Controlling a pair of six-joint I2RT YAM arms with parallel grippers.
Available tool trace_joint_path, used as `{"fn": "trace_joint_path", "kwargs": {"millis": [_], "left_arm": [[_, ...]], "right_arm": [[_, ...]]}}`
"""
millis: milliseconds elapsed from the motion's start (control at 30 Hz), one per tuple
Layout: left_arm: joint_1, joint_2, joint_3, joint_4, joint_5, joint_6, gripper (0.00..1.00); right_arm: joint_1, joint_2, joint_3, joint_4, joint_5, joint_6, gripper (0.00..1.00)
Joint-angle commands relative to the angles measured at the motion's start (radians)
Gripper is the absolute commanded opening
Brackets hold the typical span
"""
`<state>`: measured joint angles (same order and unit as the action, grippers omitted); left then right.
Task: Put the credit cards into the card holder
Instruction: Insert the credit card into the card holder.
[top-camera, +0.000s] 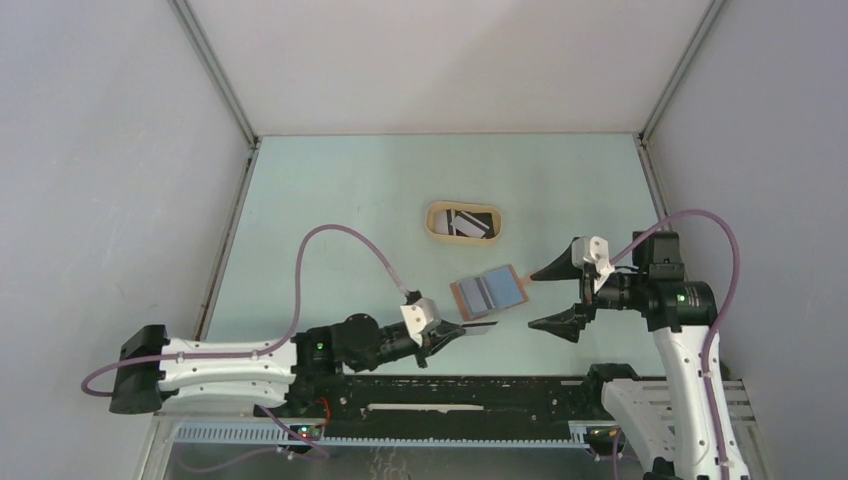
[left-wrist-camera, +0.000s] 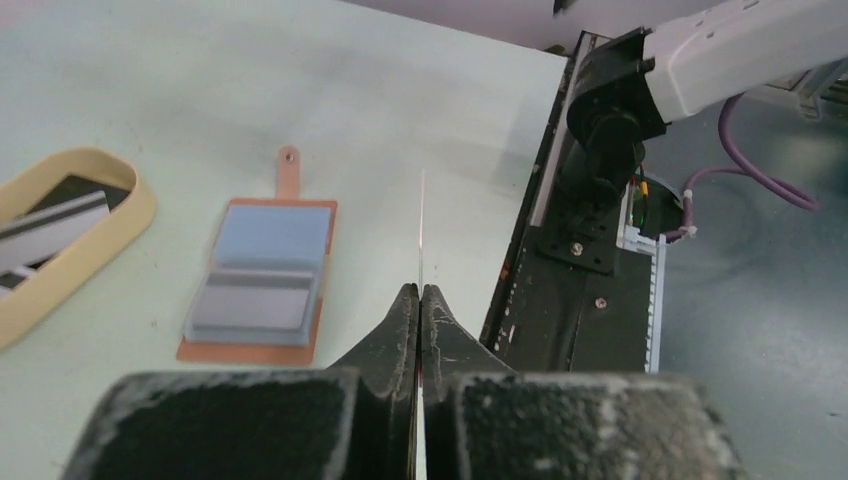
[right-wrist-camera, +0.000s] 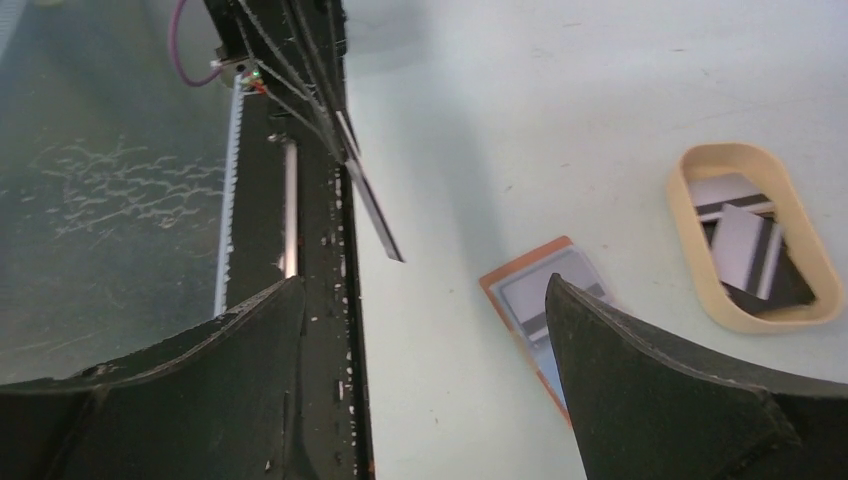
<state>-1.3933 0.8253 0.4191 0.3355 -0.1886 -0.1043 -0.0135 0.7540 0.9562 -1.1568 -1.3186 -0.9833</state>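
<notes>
Card holder (top-camera: 488, 293) lies opened flat on the tabletop (top-camera: 350, 200) between the two arms, blue pockets upward, snap tab toward the right arm. One pocket shows a grey face with a dark stripe, possibly a card already seated; this cannot be confirmed. One credit card (left-wrist-camera: 423, 230) is off the surface, pinched at its near end by the left claw (top-camera: 455, 335), whose jaws are closed on it. The card stands on edge and projects forward, just beside the holder's near edge and not touching it. The right claw (top-camera: 555, 295) hovers just beyond the holder's tab side with jaws spread wide, gripping nothing and clear of the leather. Further cards (top-camera: 466, 222) lie in the oval beige tray (top-camera: 432, 222) beyond the holder. Assessment: the step in hand is passing the held card to the right claw, with pickup complete and entry not begun. The next move calls for the right claw to close on the card and the left claw to let it go. The right claw has to take the card from the left claw.
</notes>
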Motion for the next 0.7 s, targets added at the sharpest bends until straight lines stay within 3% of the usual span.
{"fn": "trace_joint_path", "kwargs": {"millis": [0,300,667], "left_arm": [[0.029,0.067,0.137,0.018,0.087,0.103,0.00],[0.105,0.200,0.256,-0.077,0.229,0.090,0.00],[0.175,0.294,0.341,-0.165,0.365,0.075,0.00]], "right_arm": [[0.090,0.043,0.033,0.028,0.028,0.024,1.00],[0.318,0.146,0.090,0.103,0.181,0.081,0.94],[0.461,0.350,0.177,0.072,0.239,0.087,0.61]]}}
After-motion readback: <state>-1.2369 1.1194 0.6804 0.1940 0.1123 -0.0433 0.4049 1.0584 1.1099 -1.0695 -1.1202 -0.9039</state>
